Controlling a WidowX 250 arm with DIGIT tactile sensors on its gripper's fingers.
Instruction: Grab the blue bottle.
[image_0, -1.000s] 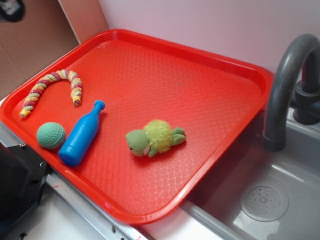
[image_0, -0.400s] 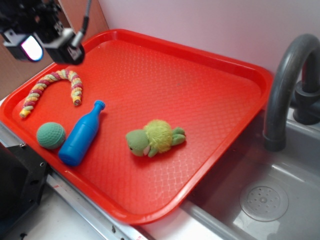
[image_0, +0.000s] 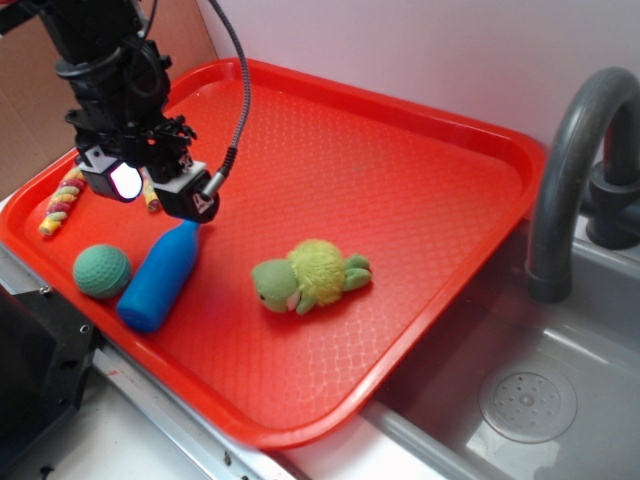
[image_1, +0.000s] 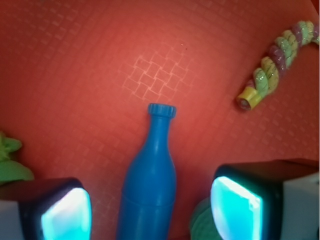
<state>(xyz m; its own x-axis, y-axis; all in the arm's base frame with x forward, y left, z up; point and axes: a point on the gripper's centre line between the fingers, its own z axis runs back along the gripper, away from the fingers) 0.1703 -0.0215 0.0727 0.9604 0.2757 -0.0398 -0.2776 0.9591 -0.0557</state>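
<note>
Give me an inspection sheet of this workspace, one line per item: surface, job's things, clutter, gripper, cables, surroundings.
Surface: red tray, textured, beside a sink.
Job's things: blue bottle lying flat on the tray, not gripped.
Clutter: green ball beside the bottle's base; braided rope toy near the tray's far left; green plush turtle mid-tray.
Gripper: gripper open above the bottle, one finger either side in the wrist view.
Cables: black cable running from the gripper upward out of view.
Surroundings: grey faucet, sink drain, pale wall behind.
</note>
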